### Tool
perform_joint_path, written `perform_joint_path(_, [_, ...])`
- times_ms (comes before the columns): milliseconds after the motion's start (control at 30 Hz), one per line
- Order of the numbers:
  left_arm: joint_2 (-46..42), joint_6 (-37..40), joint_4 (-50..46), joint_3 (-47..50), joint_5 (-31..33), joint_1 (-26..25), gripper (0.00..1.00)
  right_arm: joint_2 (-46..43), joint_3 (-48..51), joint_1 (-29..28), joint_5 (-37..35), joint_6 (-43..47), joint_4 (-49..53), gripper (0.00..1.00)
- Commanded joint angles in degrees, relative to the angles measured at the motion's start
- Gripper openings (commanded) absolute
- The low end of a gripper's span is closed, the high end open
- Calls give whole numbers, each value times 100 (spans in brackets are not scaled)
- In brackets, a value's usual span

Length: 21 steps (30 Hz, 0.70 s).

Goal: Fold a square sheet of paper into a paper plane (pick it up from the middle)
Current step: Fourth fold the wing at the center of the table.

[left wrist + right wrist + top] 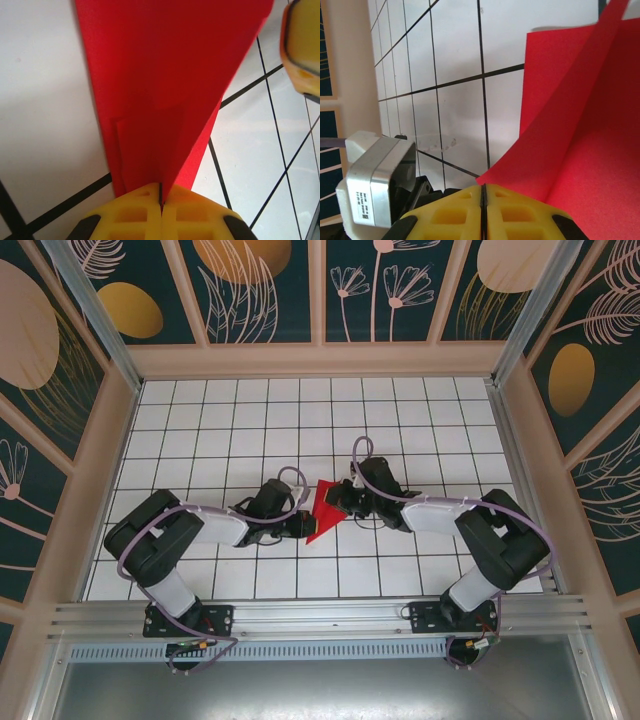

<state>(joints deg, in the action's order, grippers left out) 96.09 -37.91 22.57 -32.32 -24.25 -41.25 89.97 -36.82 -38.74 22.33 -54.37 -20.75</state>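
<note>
Where the two arms meet, the folded red paper (322, 510) is held, fanning out ahead of the left gripper (161, 192), whose yellow jaws are clamped on its narrow end. The right gripper (482, 189) is slightly open beside the paper's edge; left of it, a label (362, 202) on a camera housing (375, 170) is too small to be read.

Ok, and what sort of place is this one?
Probably a purpose-built robot test booth: a white gridded tabletop, floral wall panels closing it in, and a left arm and right arm bolted to a metal rail.
</note>
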Motion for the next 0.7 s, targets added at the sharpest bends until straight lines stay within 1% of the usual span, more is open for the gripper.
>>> perform_joint_path(0, [173, -112, 108, -82, -302, 55, 3, 20, 51, -36, -131, 14, -53, 11])
perform_joint_path(233, [493, -259, 232, -228, -685, 192, 3, -15, 45, -37, -179, 39, 7, 11])
perform_joint_path(533, [675, -218, -400, -709, -759, 212, 2, -24, 95, 20, -586, -63, 291, 11])
perform_joint_path(600, [700, -209, -507, -783, -765, 214, 2, -33, 113, 72, -569, -65, 266, 11])
perform_joint_path(667, [695, -200, -555, -835, -785, 206, 2, 6, 141, 137, -352, -71, 66, 11])
